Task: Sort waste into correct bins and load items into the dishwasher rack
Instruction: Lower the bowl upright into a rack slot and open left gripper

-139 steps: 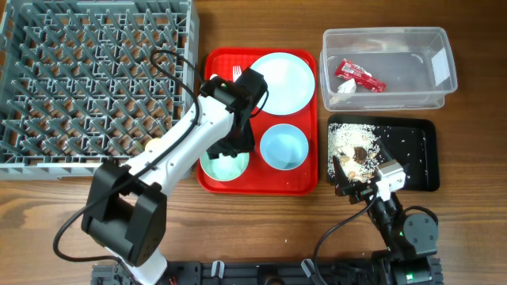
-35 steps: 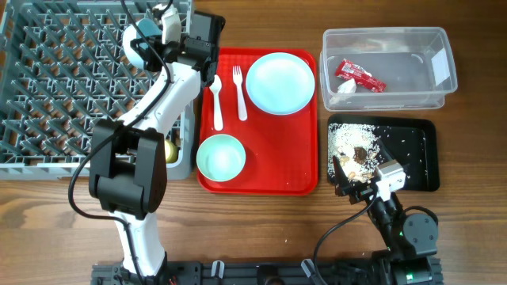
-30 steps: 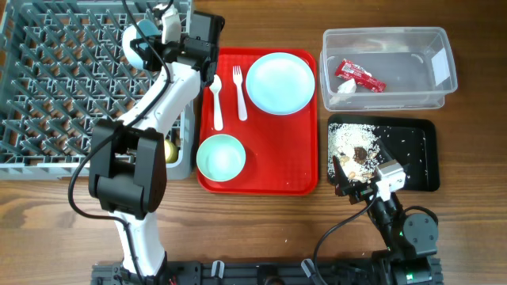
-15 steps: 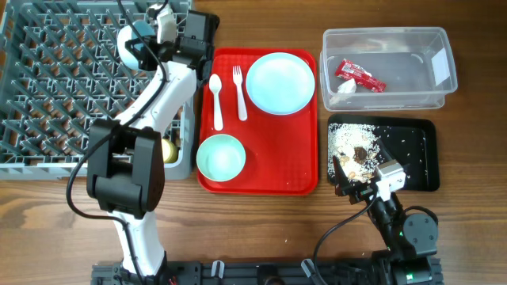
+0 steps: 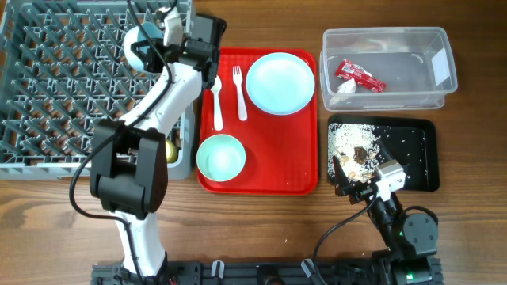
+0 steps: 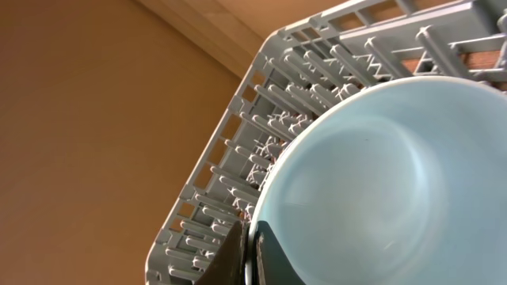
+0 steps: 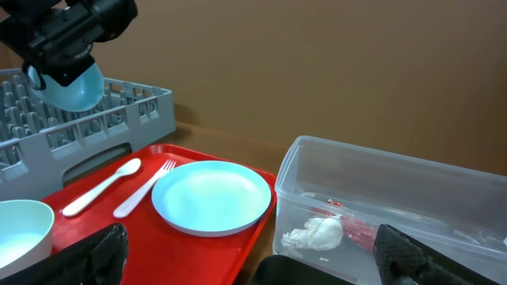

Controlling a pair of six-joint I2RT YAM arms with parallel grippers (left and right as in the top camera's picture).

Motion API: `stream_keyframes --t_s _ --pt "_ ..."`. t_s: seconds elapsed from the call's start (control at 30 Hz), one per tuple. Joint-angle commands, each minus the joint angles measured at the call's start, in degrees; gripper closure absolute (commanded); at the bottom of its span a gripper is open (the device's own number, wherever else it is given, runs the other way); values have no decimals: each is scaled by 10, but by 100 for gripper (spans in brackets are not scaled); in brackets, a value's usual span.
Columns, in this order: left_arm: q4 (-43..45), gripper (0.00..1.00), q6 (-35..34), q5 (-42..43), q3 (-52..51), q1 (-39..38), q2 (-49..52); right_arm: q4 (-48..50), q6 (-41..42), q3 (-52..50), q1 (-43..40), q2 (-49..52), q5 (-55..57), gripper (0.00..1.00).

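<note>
Right now your left gripper (image 6: 249, 255) pinches the rim of the pale blue bowl (image 6: 380, 182), which hangs tilted just beyond its fingers, above the grey rack (image 6: 230, 174). Your right gripper (image 5: 347, 184) sits spread open, the black tray (image 5: 420, 162) just ahead of it.

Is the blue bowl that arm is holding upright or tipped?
Tipped: the left gripper pinches the bowl by its rim, hollow facing the wrist camera, over the dishwasher rack.
</note>
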Motion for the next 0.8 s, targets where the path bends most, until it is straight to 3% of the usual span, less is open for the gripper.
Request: stream_keyframes --t_s 0.0,0.27,0.47,0.77 --pt "6 96 3 -25 1 -11 14 2 8 -8 -3 -8 -9 0" --pt "11 96 3 -33 1 1 1 2 8 -8 -3 -8 -9 0" --pt "61 96 66 -36 1 3 -4 2 8 -8 -3 -8 -9 0" --pt "73 96 80 -46 1 6 -12 2 8 -8 -3 -8 -9 0"
